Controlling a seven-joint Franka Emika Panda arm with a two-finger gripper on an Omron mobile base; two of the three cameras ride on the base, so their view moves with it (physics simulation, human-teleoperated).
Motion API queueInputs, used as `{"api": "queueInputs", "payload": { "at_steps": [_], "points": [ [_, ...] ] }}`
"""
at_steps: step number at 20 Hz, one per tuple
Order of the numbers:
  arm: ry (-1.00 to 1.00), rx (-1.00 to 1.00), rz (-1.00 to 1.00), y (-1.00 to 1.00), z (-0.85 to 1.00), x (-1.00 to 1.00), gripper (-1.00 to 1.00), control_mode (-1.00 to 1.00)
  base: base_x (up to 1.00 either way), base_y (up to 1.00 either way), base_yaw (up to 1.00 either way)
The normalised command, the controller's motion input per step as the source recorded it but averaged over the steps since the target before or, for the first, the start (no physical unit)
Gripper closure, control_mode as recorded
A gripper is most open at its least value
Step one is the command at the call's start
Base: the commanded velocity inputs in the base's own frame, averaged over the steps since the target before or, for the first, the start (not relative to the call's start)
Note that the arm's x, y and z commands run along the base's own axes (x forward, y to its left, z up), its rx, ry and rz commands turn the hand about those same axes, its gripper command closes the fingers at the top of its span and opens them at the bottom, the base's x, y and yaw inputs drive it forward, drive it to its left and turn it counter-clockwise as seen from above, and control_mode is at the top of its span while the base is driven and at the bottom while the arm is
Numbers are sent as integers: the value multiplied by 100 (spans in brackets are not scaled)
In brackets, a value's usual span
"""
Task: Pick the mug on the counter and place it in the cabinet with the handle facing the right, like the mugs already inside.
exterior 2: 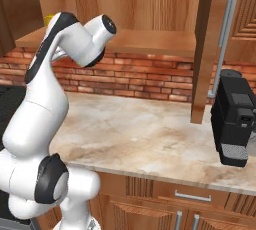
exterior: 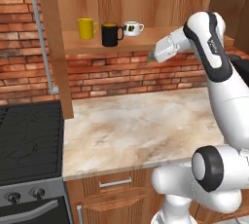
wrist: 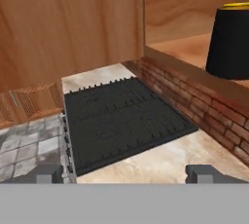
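Black stove (exterior: 29,145) sits far left in the left base view, w/ the beige marbled counter (exterior: 141,125) just beside it on the right. Above, the brown wood cabinet (exterior: 56,47) hangs open, grey bar handle (exterior: 44,43) on its door edge. On the shelf, left to right: yellow mug (exterior: 86,28), black mug (exterior: 111,34), white mug (exterior: 132,28) w/ dark marks, all upright. Black mug stands btwn the other two, nearer the shelf's front edge, its loop handle (exterior: 120,33) pointing right. Right of the mugs, the gripper (exterior: 151,56) hangs just below the shelf front, apart from the black mug. In the hand view both fingertips (wrist: 46,173) stand wide apart w/ nothing btwn them; black mug (wrist: 229,43) shows upper right on the shelf. Far right in the right base view, a black coffee machine (exterior 2: 235,119) stands on the counter (exterior 2: 150,134).
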Motion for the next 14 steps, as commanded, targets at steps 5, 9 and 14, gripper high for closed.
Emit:
{"api": "queueInputs", "payload": {
  "at_steps": [5, 9, 14],
  "points": [
    [15, 0, -10, 1, -76, -86, -100, -100, 0, 0, 0],
    [3, 0, -1, -1, -73, -6, -100, -100, 0, 0, 0],
    [2, -3, 0, 1, -75, 0, -100, -100, 0, 0, 0]
  ]
}}
